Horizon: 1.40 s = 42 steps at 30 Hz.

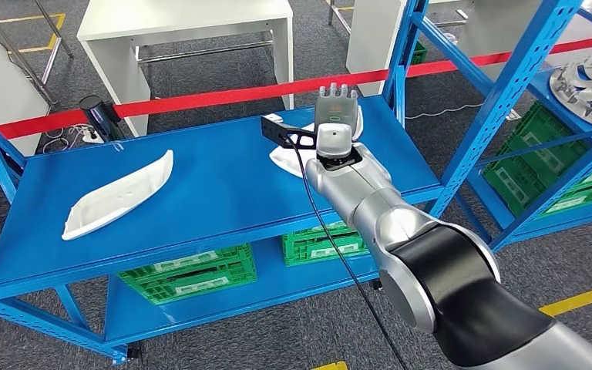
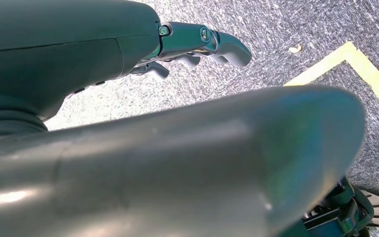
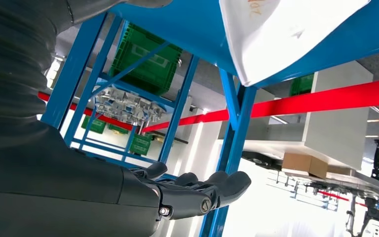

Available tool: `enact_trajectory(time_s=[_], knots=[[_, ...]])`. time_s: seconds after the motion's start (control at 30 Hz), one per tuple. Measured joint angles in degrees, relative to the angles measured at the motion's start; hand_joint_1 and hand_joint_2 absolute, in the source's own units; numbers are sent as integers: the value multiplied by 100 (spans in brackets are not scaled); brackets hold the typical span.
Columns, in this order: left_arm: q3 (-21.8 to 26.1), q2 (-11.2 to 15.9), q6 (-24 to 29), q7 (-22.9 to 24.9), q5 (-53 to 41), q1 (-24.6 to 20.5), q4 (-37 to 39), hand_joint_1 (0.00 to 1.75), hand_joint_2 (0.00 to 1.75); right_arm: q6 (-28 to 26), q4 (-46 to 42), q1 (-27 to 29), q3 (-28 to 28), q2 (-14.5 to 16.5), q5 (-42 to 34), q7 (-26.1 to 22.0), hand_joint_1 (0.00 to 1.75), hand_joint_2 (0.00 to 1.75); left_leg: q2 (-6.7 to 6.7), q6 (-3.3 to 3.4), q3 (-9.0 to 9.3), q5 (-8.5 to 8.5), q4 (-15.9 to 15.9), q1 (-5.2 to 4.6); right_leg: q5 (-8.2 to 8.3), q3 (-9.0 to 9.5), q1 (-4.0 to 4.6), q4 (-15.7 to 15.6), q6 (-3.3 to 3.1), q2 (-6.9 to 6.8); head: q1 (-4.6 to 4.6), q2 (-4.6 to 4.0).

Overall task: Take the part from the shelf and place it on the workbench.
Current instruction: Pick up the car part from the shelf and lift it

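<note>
The right arm reaches forward and up over the blue shelf [image 1: 223, 185], its right robot hand [image 1: 336, 116] stretched flat with the back facing the head camera and the fingers pointing away toward the shelf's far edge. In the right wrist view the right robot hand [image 3: 192, 190] has its fingers extended, slightly apart and lightly curved, with nothing between them. A black cable [image 1: 331, 239] runs along the arm.

A white part [image 1: 297, 154] lies on the shelf top directly under this hand, mostly hidden by it; its edges show beside the wrist and the palm. Its long axis cannot be told in the head view. In the right wrist view the white part [image 3: 286, 34] sits near the shelf's corner post, apart from the fingers.

A second white part [image 1: 119, 194] lies well to the left on the same shelf, long and tapered, its long axis running diagonally from near left to far right.

The left robot hand [image 2: 197, 47] hangs over grey carpet [image 2: 286, 24], fingers loosely curled, holding nothing.
</note>
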Motion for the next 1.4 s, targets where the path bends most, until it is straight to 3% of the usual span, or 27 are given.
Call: enact_trajectory(time_s=[1.4], knots=[[-50,-2,0,79,-26,-8,-9,0,0,-34,0,15,0,-110,-9,15,0,175,1,0,0,0,0,0,0,-2,0,0,0,1,0,0]])
